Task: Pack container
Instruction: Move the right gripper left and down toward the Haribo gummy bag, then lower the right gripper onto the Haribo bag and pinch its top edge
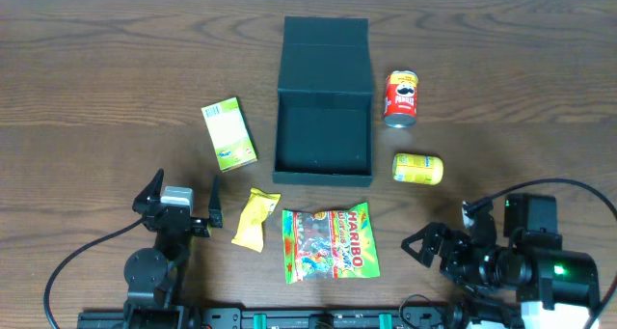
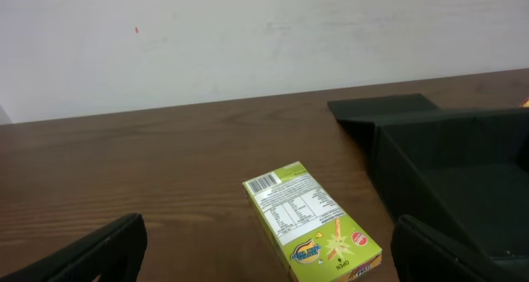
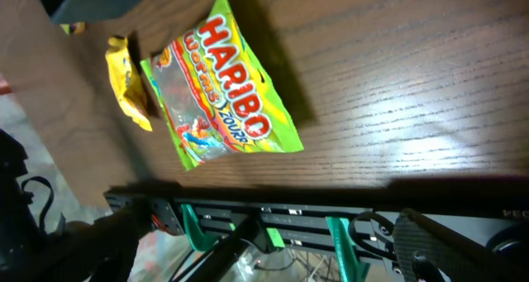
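The container [image 1: 323, 126], a dark green square box, stands open at the table's middle with its flap lid [image 1: 326, 44] folded back and nothing inside. The left wrist view shows its near wall [image 2: 463, 174] at the right. My left gripper [image 1: 185, 186] stands open near the front left, with the light-green carton [image 2: 318, 224] just ahead of its jaws and nothing between them. My right gripper [image 1: 443, 228] is open at the front right and points left toward the Haribo bag [image 3: 216, 92]. It holds nothing.
The light-green carton [image 1: 229, 133] lies left of the box. A red Pringles can [image 1: 401, 97] lies to its right, with a small yellow can [image 1: 417, 169] on its side below. A yellow packet [image 1: 255, 219] and the Haribo bag [image 1: 329, 242] lie in front.
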`<state>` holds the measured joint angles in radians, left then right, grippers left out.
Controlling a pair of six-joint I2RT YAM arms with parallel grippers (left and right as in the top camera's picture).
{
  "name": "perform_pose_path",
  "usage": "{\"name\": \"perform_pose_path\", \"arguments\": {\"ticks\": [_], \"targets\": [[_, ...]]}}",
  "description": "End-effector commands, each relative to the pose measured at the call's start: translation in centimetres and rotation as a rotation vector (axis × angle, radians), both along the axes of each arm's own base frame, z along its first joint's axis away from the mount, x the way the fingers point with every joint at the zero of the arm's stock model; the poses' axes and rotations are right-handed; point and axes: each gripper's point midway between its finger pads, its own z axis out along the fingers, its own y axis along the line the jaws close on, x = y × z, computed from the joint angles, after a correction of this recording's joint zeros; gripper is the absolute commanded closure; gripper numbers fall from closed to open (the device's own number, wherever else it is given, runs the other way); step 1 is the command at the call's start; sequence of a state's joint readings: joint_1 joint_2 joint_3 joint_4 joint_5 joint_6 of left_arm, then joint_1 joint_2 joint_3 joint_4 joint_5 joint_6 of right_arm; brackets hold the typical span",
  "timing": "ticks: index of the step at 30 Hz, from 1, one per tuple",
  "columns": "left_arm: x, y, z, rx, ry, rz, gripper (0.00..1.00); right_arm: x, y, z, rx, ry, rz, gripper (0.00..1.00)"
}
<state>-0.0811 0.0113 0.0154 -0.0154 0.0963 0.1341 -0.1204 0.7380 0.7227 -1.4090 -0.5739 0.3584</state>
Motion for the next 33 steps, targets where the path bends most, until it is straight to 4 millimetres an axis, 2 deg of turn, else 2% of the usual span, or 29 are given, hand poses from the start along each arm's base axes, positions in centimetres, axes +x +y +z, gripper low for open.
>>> {"name": "perform_pose_path", "arguments": {"ticks": [1,5,11,17,22,28,31,33], "targets": [[-0.1,0.0,-1.8,0.004,0.064,-0.003,0.05,0.2,0.0,0.2,-0.007,-0.012,0.029,0.01],[-0.1,0.0,-1.8,0.004,0.064,-0.003,0.05,0.7,0.0,-0.4,0.003,0.066,0.039,0.01],[-0.1,0.0,-1.8,0.004,0.064,-0.003,0.05,4.0,1.1,0.4,-0.006,0.082,0.079,0.01],[-0.1,0.0,-1.8,0.004,0.064,-0.003,0.05,6.1,2.1,1.6,-0.156,0.107,0.105,0.01],[-0.1,0.0,-1.8,0.004,0.064,-0.003,0.05,6.0,3.8,1.3,-0.278,0.098,0.171,0.01],[-0.1,0.0,-1.8,0.004,0.064,-0.003,0.05,5.6,5.6,0.7,-0.467,-0.038,0.333,0.01],[-0.1,0.0,-1.8,0.004,0.064,-0.003,0.05,4.4,7.0,0.4,-0.481,-0.023,0.318,0.01],[-0.1,0.0,-1.8,0.004,0.064,-0.003,0.05,3.8,7.6,-0.2,-0.47,0.045,0.233,0.01]]}}
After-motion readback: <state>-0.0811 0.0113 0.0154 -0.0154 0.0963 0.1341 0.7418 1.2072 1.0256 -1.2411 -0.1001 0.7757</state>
